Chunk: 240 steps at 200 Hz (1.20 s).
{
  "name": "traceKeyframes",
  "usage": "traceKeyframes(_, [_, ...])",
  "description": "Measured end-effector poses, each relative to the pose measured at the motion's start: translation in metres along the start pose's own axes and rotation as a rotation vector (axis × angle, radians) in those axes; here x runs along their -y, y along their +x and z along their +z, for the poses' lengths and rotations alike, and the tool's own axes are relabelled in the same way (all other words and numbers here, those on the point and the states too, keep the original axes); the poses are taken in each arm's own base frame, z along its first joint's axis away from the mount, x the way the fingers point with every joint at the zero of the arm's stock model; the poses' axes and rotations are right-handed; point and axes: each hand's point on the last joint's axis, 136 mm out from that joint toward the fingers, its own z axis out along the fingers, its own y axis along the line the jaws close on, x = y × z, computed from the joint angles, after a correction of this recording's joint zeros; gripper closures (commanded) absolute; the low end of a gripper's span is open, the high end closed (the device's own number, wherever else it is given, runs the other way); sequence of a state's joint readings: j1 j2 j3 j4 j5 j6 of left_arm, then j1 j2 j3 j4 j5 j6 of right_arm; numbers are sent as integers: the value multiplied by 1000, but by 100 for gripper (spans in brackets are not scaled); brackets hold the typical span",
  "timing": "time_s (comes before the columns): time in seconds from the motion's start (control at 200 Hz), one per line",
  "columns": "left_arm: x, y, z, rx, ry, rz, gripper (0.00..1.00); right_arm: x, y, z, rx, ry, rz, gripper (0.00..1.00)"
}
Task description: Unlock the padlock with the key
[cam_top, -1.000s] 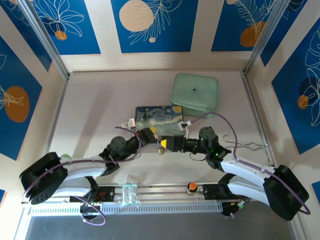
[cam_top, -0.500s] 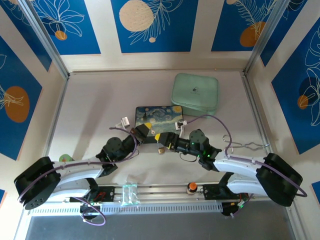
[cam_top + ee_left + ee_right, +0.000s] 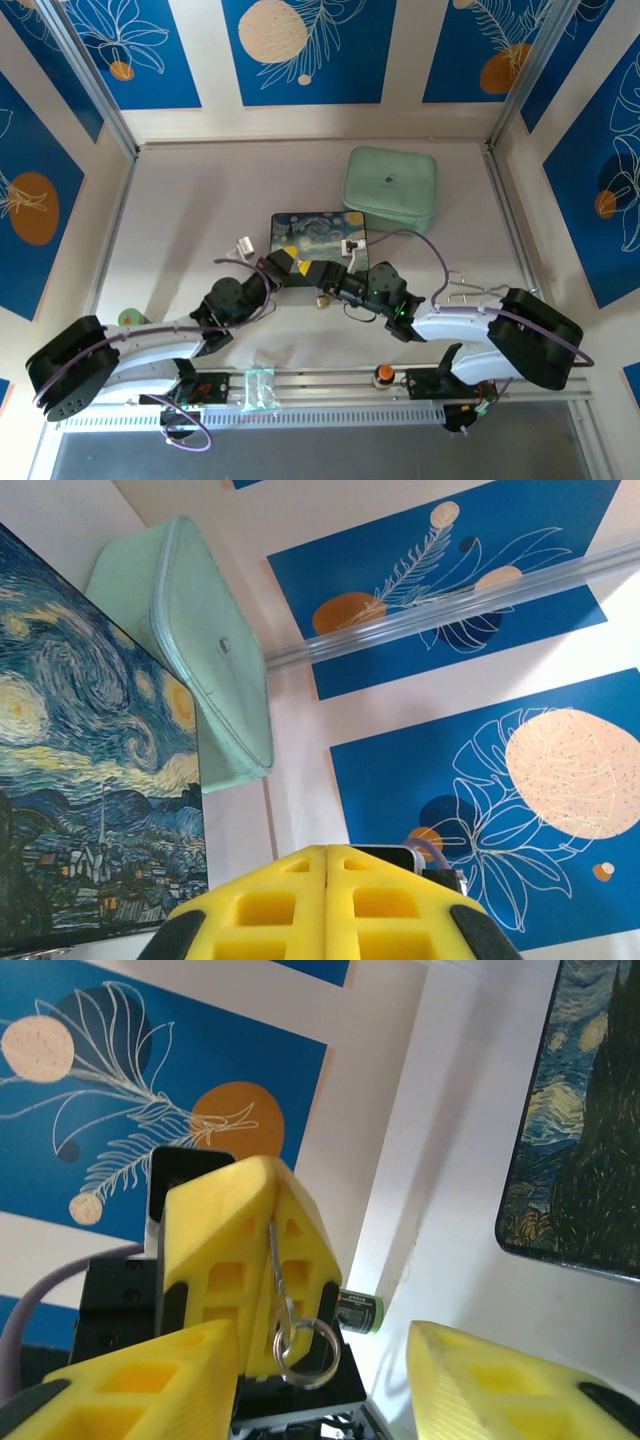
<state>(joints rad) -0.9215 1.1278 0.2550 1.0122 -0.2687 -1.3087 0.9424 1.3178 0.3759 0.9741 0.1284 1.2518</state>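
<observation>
The left gripper [image 3: 326, 900] is pinching the key [image 3: 274, 1260] between closed fingers. The right gripper [image 3: 320, 1385] is about half open, holding nothing, with the padlock [image 3: 323, 298] lying just beside it.

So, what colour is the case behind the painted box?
The case is mint green; top external view.

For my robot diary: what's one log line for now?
left gripper shut on key ring | right gripper open | padlock near both

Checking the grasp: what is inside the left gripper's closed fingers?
A thin wire runs out between the shut fingers of the left gripper, a small ring hanging from it. Whatever it joins inside is covered.
</observation>
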Motion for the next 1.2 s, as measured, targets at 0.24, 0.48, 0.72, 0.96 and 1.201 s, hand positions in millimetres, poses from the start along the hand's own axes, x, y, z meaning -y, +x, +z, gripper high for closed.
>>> traceKeyframes(0.24, [-3, 0, -3, 5, -5, -3, 100, -13, -7, 12, 20, -49, 0, 69])
traceKeyframes(0.48, [-11, -6, -7, 42, -18, -20, 100, -14, -2, 23, 15, -60, 2, 74])
traceKeyframes(0.72, [-9, -13, -11, 74, -12, -25, 100, -10, 9, 27, 0, -59, 10, 76])
traceKeyframes(0.96, [-4, -15, -13, 82, 2, -29, 100, -12, 9, 28, 3, -71, 20, 82])
traceKeyframes(1.201, [-3, -16, -14, 84, 5, -30, 100, -12, 7, 28, 9, -72, 18, 84])
